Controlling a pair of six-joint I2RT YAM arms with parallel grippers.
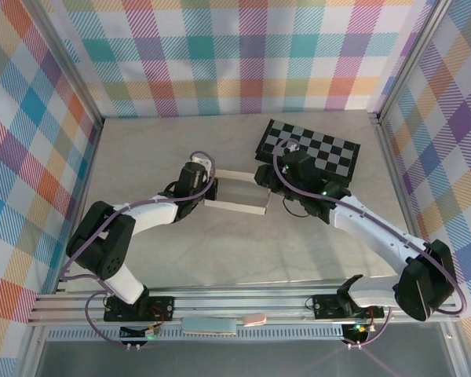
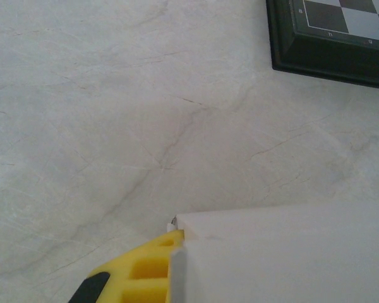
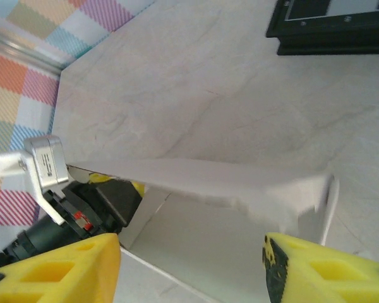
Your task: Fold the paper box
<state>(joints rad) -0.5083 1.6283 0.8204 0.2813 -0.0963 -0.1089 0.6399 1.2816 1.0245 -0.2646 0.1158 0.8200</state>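
Right gripper (image 3: 191,252) hangs released at one end of the paper box (image 3: 202,177) — left gripper (image 1: 206,191) clamps the other, so best close squarely on the wall.

1. top external: high above the near edge of the table (image 1: 165,157), looking down on all of it from far off.
2. left wrist: very close and low over the table, facing the checkerboard (image 2: 341,31) past the paper box (image 2: 284,252) edge.
3. right wrist: close above the paper box, looking along it toward the plaid wall (image 3: 19,82).
4. all three share the paper box and the checkerboard.
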